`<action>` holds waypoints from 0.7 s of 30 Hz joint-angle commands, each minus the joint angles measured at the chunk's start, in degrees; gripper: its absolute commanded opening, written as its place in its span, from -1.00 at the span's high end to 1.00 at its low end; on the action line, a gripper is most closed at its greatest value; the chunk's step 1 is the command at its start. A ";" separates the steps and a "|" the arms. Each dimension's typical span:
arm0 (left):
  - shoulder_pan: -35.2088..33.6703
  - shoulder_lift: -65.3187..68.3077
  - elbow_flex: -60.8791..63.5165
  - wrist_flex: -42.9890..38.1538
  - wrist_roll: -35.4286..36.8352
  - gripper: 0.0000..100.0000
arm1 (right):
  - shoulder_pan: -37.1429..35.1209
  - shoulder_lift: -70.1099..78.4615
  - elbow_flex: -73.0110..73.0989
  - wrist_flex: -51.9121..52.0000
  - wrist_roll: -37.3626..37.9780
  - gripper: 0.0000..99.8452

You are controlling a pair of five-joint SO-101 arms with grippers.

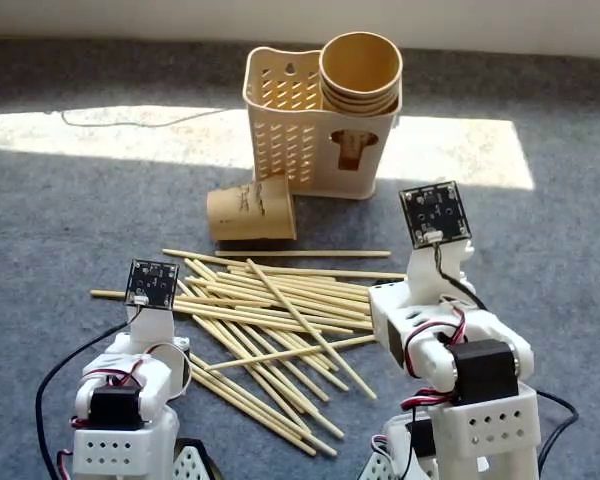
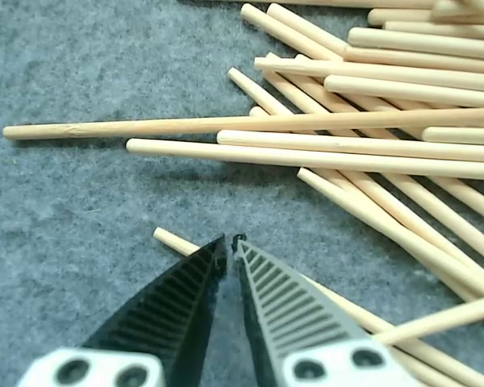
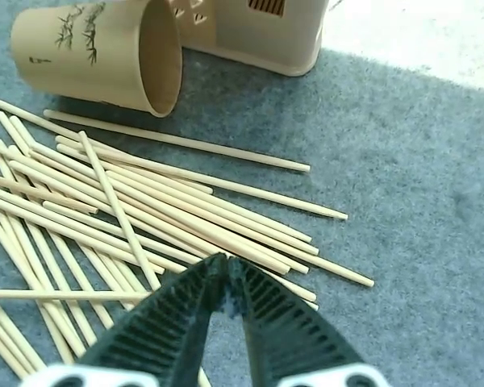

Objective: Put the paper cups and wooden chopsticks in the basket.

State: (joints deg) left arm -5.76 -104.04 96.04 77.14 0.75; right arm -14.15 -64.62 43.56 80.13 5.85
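The task is partly done. A stack of paper cups (image 1: 360,68) stands upright inside the basket (image 1: 280,130), filling one side of it and rising above its rim. I cannot tell how many cups are nested there. One more paper cup (image 1: 252,210) lies on its side on the grey counter (image 1: 550,250), just in front of the basket and close against its wall. Its mouth faces sideways, so it has not yet gone in.

None of the wooden chopsticks (image 1: 270,305) can be seen in the basket. They lie in a loose, crossing heap on the counter, farther from the basket than the fallen cup, and spread between the two arms. A few single sticks stray out at the heap's edges.

The left end effector (image 2: 228,242) has its fingers drawn together, the tips almost meeting with nothing between them. It hangs over the side of the heap farthest from the basket, with one stick's end passing under it. The right end effector (image 3: 226,264) is likewise closed up and empty. It is poised over the edge of the heap and points towards the fallen cup and the basket beyond.

By my judgement one cup and the whole heap of sticks remain to be moved, which is most of the work.
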 commanded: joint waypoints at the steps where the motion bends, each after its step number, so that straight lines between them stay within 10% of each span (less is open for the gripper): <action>1: 0.92 0.04 1.10 0.35 -0.09 0.93 | -0.48 0.40 -2.59 0.40 -0.53 0.99; 21: 0.92 0.04 1.10 0.35 -0.09 0.93 | -7.69 0.40 -2.59 0.40 -0.53 0.99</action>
State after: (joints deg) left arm -5.76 -104.04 96.04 77.14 0.75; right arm -20.48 -64.62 43.56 80.13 5.85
